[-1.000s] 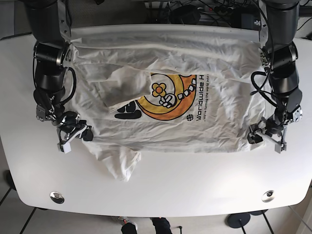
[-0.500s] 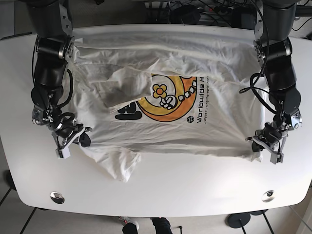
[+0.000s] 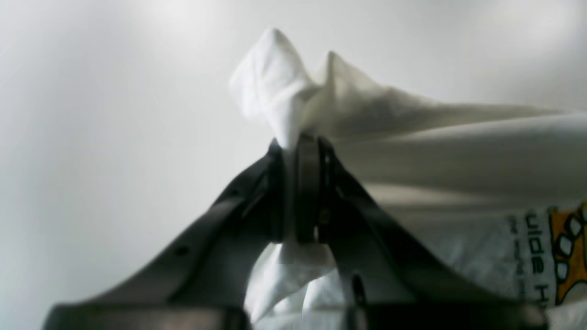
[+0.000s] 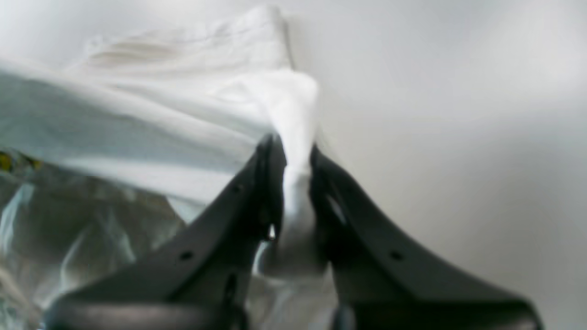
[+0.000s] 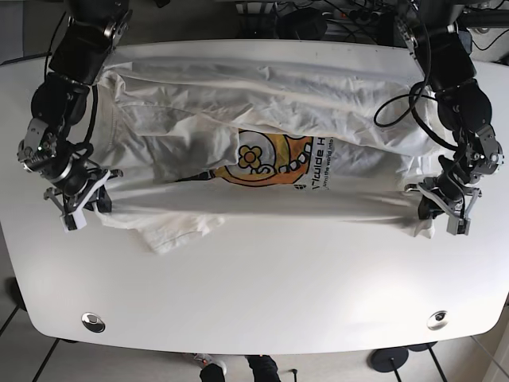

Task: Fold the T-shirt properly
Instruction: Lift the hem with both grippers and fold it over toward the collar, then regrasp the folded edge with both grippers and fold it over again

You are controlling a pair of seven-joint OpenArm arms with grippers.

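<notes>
**Both near corners lifted, shirt pulled taut across the counter**

White and bare around the cloth, the counter [image 5: 254,294] carries the T-shirt [image 5: 262,119] spread across its far half, with cables and dark gear beyond the far edge. A second ago both of my hands sat lower on the near edge of the shirt; now they have drawn outward and up, and the near edge that lay slack is a tight band running from one hand to the other. The loose sleeve that drooped toward me at near left has been dragged along and lies crumpled just beside that band.

My left hand [image 3: 298,146] is clenched on a bunched corner of white cloth, which pokes out past the fingertips in two peaks; in the base view it is at the right of the scene [image 5: 445,208]. My right hand [image 4: 293,151] is likewise clamped on a twist of fabric, seen at the left of the scene [image 5: 77,199].

I judge this to be the start of the fold: the near edge is raised and ready to be carried over the body of the shirt toward the far side.

The shirt's long axis runs left to right across the counter. The printed lettering reads across that axis, the orange flower graphic [image 5: 266,159] sitting near the middle. Which end is the collar I cannot tell from here.
</notes>
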